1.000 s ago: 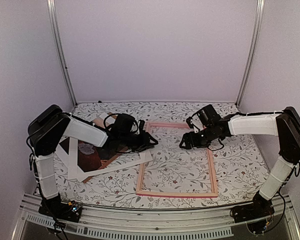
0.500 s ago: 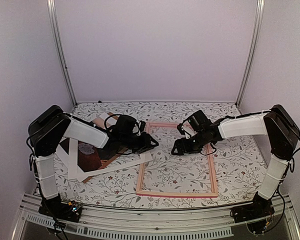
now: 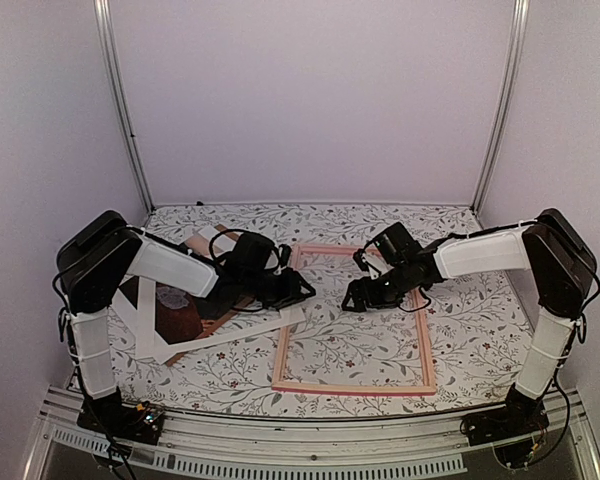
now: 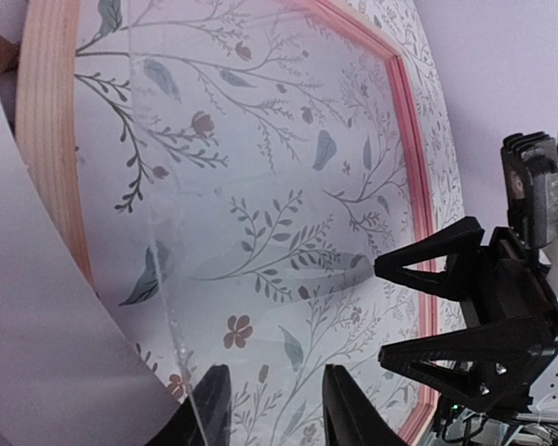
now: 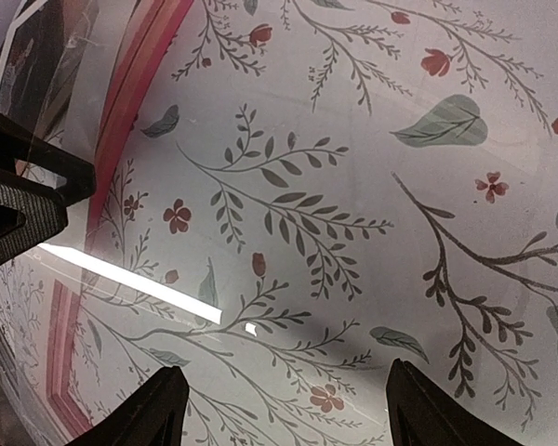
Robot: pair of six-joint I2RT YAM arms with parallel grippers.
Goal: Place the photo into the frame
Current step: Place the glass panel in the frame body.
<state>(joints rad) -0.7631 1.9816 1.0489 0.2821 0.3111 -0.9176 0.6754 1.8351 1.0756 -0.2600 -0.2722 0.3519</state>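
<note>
The pink frame (image 3: 350, 388) lies flat mid-table; its rails also show in the left wrist view (image 4: 46, 121) and right wrist view (image 5: 135, 111). The photo (image 3: 175, 305), dark with a pale figure, lies at the left, partly under a white mat board (image 3: 235, 335). My left gripper (image 3: 300, 288) hovers low at the frame's left rail, open; a clear pane's edge (image 4: 158, 242) runs by its left finger (image 4: 209, 413). My right gripper (image 3: 352, 298) is inside the frame, open wide (image 5: 298, 413), facing the left one over the floral cloth. A light strip reflects off the pane (image 5: 121, 274).
A brown backing board (image 3: 195, 243) pokes out behind the left arm, and another brown edge (image 3: 208, 326) shows under the mat. The floral tablecloth (image 3: 480, 330) covers the table. Metal posts (image 3: 120, 100) and lilac walls close in the back and sides.
The right arm has swung left and lower, bringing its gripper into the frame toward the left gripper. The left gripper has stayed almost still.
</note>
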